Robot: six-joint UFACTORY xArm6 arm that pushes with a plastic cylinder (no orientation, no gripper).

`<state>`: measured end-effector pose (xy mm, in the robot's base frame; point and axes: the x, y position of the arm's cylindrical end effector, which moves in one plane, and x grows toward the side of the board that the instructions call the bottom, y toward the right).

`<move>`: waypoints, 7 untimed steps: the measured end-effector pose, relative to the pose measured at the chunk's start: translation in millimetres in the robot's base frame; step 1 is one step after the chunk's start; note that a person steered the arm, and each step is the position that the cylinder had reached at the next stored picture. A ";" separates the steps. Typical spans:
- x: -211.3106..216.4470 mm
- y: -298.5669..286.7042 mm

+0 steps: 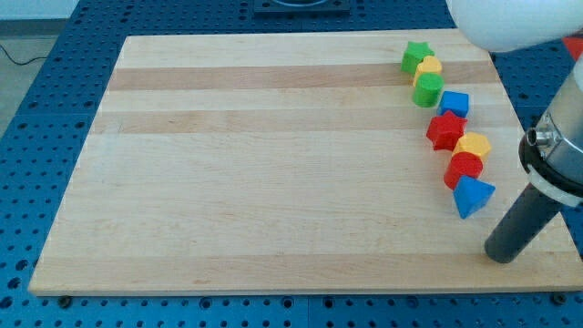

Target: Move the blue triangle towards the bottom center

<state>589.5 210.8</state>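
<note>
- Since the job is to get the blue triangle point(472, 196) toward the bottom center, what matters is that my tip point(501, 255) sits at the view's lower right of it, near but not touching, w/ a strip of bare wood between.
- Blue triangle is the last block in a chain down the view's right side of the wooden board point(273, 182); its upper edge looks to be touching the red round block point(464, 168), though I can't be sure of contact.
- Chain from the view's top: green star point(416, 56), yellow block point(428, 66), green block point(427, 88), blue block point(454, 104), red star point(445, 130), yellow hexagon-ish block point(473, 145), then the red one and the triangle.
- Packed that tight, any push w/ an upward part prob. drags neighbours along; a push to the view's left and slightly down should peel the triangle off clean.
- From this side the tip is roughly right for a leftward shove, but it's a bit low; I'd judge it needs to come up to the triangle's right face first.
- Target area, the board's bottom middle, is well apart from the triangle, so most of the job is yet to do.
- Arm pose: rod slants down-left from the metal collar point(551, 159) at the view's right edge; a white housing point(510, 23) fills the top right corner.
- No fingers on this rig, just the bare rod, so nothing to be apart, together or clamped.
</note>
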 end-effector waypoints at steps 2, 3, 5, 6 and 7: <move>-5.8 1.4; -6.0 53.6; -32.8 96.0; -43.7 52.6; -43.6 -19.6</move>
<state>545.9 191.2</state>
